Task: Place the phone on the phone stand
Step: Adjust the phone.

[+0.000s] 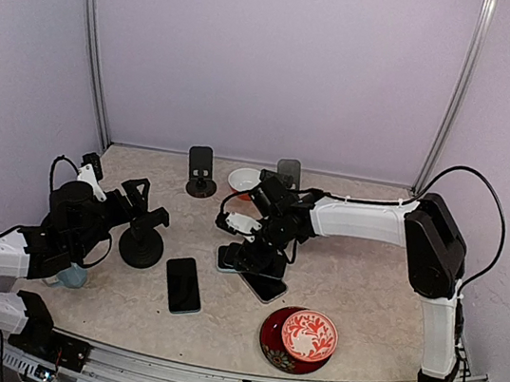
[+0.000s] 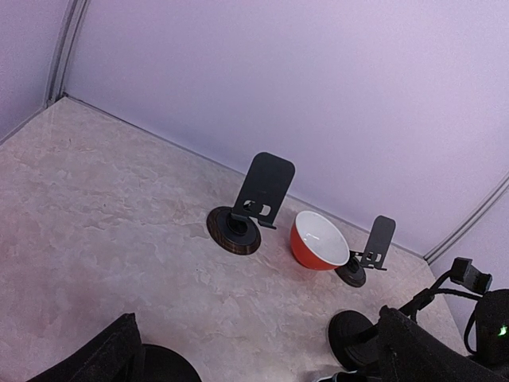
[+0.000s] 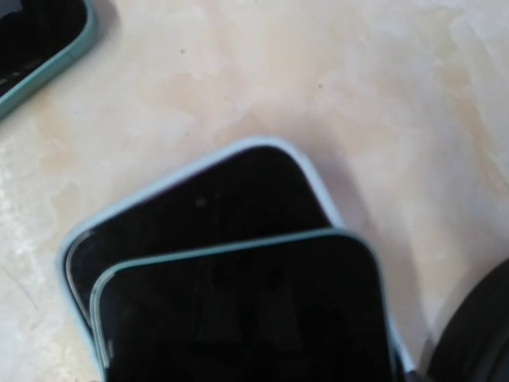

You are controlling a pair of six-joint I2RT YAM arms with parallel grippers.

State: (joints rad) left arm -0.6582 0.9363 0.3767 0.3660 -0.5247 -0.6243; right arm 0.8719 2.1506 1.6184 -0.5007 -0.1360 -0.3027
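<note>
**Q:** How far along is the placement?

**A:** By the look of it, nothing is done yet. The first stand (image 1: 202,172) and the second stand (image 1: 288,172) sit one on each side of the orange bowl (image 1: 244,180). Both are upright and carry no phone.

**Q:** Where is the phone?

**A:** On the near side of the bowl, toward the arm bases. A stack of phones (image 1: 263,286) lies flat there. The wrist view shows the upper phone (image 3: 238,310) askew on the lower phone (image 3: 199,199). A lone phone (image 1: 183,285) lies flat farther from the bowl, apart from the stack on the left arm's side.

**Q:** What is the finger state?

**A:** The right gripper (image 1: 251,246) is low over the stack. Neither view shows its fingertips, so I cannot tell whether they have a phone. The left gripper (image 1: 145,205) has its fingers spread wide and holds nothing. It sits well off to the bowl's left-arm side, next to a black round base (image 1: 138,250).

**Q:** What is left to do?

**A:** Probably every step: secure one phone, lift it off the stack, carry it back toward the bowl, and seat it on a stand's ledge.

**Q:** What about the surface and the room?

**A:** The tabletop (image 1: 366,284) is pale, marbled beige and matte. Plain lilac wall panels enclose it, with metal uprights (image 1: 455,91) at the corners behind the bowl.
</note>
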